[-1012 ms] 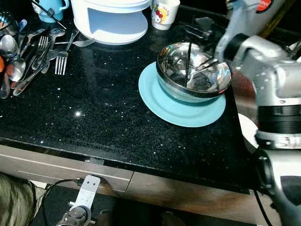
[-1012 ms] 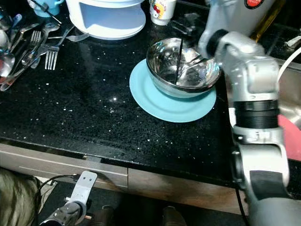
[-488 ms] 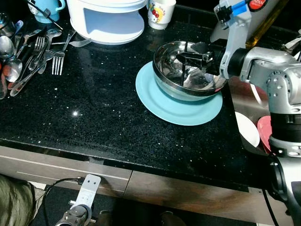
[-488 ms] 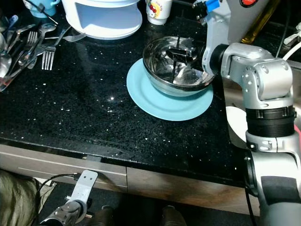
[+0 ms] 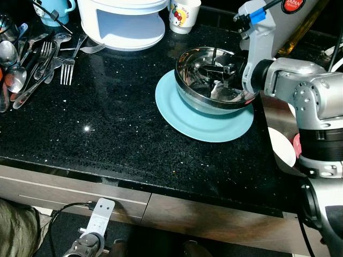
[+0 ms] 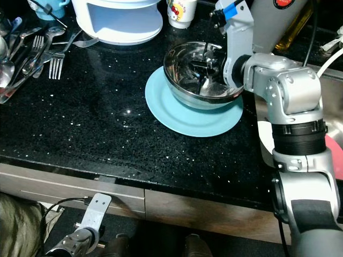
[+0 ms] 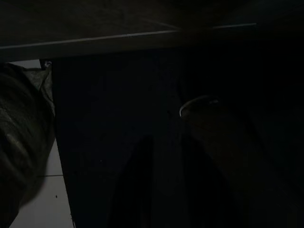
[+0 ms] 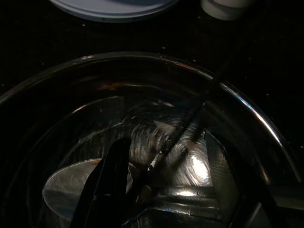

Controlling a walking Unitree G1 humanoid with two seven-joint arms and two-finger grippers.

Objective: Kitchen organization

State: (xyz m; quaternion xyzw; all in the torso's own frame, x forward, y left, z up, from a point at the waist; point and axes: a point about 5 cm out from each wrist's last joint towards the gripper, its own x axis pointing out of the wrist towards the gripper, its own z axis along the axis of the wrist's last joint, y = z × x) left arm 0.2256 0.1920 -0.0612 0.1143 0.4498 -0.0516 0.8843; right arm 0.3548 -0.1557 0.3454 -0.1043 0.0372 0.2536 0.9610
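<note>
A steel bowl (image 5: pixel 214 80) sat on a light blue plate (image 5: pixel 203 115) toward the right side of a black speckled counter (image 5: pixel 107 123). The right gripper (image 5: pixel 217 68) reached down into the bowl from the right, its silver arm (image 5: pixel 305 91) bent over the counter's edge. In the right wrist view its two black fingers (image 8: pixel 107 180) stood apart inside the bowl, spread fairly wide, closed on nothing. Between them, on the bowl's bottom, lay a spoon (image 8: pixel 78 187) and what looked like a flat metal handle (image 8: pixel 190 199); I could not tell exactly what that piece was. A thin dark rod (image 8: pixel 190 126) leaned across the bowl and over its rim.

At the counter's far left lay a loose heap of cutlery: forks (image 5: pixel 67 64) and spoons (image 5: pixel 13 64), well apart from the bowl. Behind them stood a blue mug (image 5: pixel 53 9). A white container (image 5: pixel 123 21) with a pale blue opening stood at the back, and just beside it a white cup (image 5: pixel 185 13) with a printed picture. To the right of the counter, below the arm, a white dish (image 5: pixel 281 147) and a pink one (image 5: pixel 296 145) lay in the sink area.

The left arm hung idle below the counter front, near the drawers (image 5: pixel 69 190); the left gripper (image 5: pixel 88 243) was down there. Its wrist view was very dark, and I could not tell how its fingers stood.
</note>
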